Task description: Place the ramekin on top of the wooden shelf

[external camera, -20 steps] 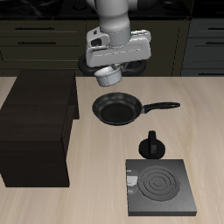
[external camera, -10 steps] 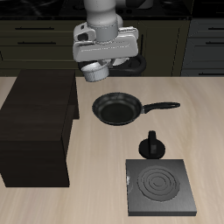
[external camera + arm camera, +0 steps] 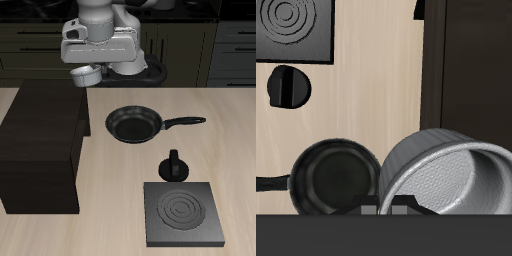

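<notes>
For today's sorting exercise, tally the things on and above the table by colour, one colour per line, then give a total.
Black: 3 (frying pan, stove knob, stove plate)
Light grey: 1 (ramekin, carried in the air by the pincer)
Dark brown: 1 (wooden shelf)
Total: 5

No text, label, brand, number or sign can be read on anything in either view. The stove burner plate [image 3: 182, 214] carries only concentric rings, which are a pattern and not writing (the same rings show in the wrist view). The ramekin [image 3: 85, 76], the wooden shelf [image 3: 40, 145], the frying pan [image 3: 133, 124] and the stove knob [image 3: 175, 166] all have plain, unmarked surfaces. The gripper [image 3: 88, 72] housing is plain grey and white, with nothing legible on it.
</notes>
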